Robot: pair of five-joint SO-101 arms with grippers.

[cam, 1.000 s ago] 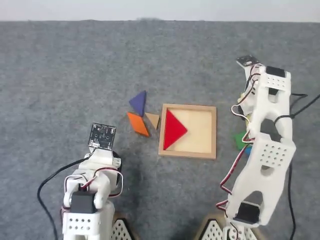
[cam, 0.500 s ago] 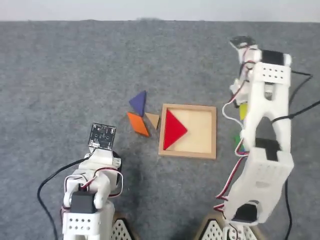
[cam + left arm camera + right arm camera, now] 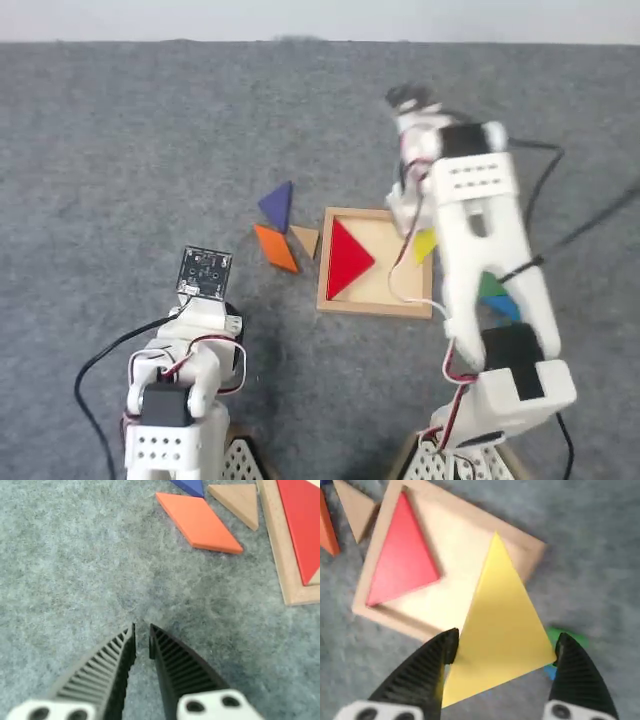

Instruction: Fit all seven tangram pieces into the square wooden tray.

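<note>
Right gripper [image 3: 507, 640]: jaws spread wide, clamped on two edges of the yellow triangle [image 3: 497, 620].
Yellow triangle: held over the tray's [image 3: 375, 309] right rim and corner. It doesn't touch the wood. From the high view it is mostly covered by the right arm [image 3: 480, 230].
Left gripper [image 3: 142, 628]: jaws a narrow slit apart with nothing between, low over the grey mat [image 3: 120, 150], well apart from the pieces.
Red triangle [image 3: 345, 258]: flat in the tray, against its left wall.
Loose pieces: orange parallelogram [image 3: 275, 248], tan triangle [image 3: 305, 240] and blue triangle [image 3: 277, 205] sit just left of the tray.
Cut off: blue triangle is clipped by the left wrist view's edge.
Hidden: green piece [image 3: 492, 285] and blue piece [image 3: 503, 305] lie right of the tray, half under the right arm, shapes unclear.
</note>
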